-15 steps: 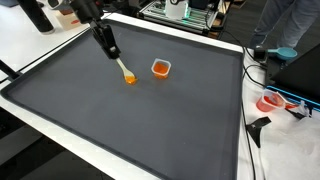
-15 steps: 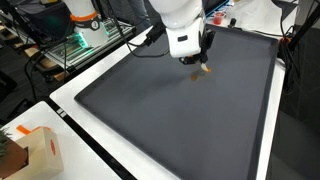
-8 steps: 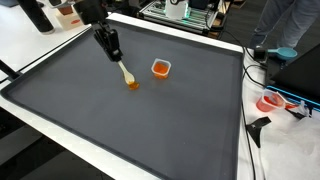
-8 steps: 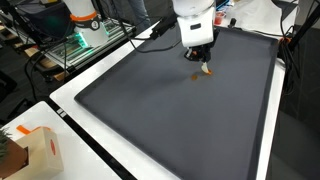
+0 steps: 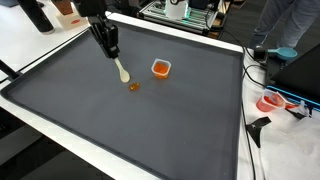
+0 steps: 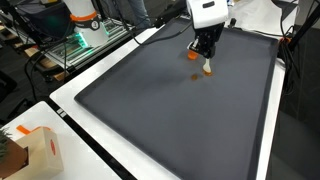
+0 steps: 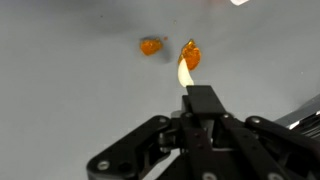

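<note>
The black two-finger gripper [image 5: 112, 51] is clamped narrow on the upper end of a cream-handled plastic spoon with a cream bowl [image 5: 120, 70]. In the wrist view, the gripper [image 7: 200, 100] enters from 6 o'clock and the spoon [image 7: 187, 62] projects toward 12 o'clock.

A small orange lump [image 5: 133, 87] lies on the dark grey mat [image 5: 150, 130], just beside the spoon bowl at its 5 o'clock and apart from it. In the wrist view the lump [image 7: 150, 46] sits at 1 o'clock of the bowl.

A small orange square cup [image 5: 160, 68] stands on the mat at 2 o'clock of the lump, near it.

In an exterior view the spoon [image 6: 207, 67] hangs below the gripper [image 6: 205, 55], with the lump [image 6: 194, 76] at its 6 o'clock.
</note>
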`<state>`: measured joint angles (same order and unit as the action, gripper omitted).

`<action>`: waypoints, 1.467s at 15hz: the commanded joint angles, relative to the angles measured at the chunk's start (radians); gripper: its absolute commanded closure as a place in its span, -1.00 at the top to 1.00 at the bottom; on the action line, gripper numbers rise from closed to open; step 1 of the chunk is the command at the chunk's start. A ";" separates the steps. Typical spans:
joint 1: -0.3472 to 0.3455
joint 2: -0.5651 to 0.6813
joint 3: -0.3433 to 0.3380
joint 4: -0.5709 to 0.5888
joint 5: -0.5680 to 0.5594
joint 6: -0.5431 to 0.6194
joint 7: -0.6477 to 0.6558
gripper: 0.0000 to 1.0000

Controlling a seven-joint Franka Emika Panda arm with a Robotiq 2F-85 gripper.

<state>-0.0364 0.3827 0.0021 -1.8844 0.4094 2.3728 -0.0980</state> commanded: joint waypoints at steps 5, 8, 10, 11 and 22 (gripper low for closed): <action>0.024 -0.113 0.007 -0.014 -0.179 -0.118 0.050 -0.94; 0.037 -0.161 0.011 -0.009 -0.237 -0.187 0.054 -0.94; 0.048 -0.190 0.012 -0.006 -0.275 -0.231 0.071 -0.94; 0.056 -0.205 0.012 -0.005 -0.300 -0.251 0.084 -0.94; 0.096 -0.259 0.036 0.014 -0.415 -0.298 0.155 -0.74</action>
<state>0.0633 0.1231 0.0345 -1.8730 -0.0052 2.0780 0.0562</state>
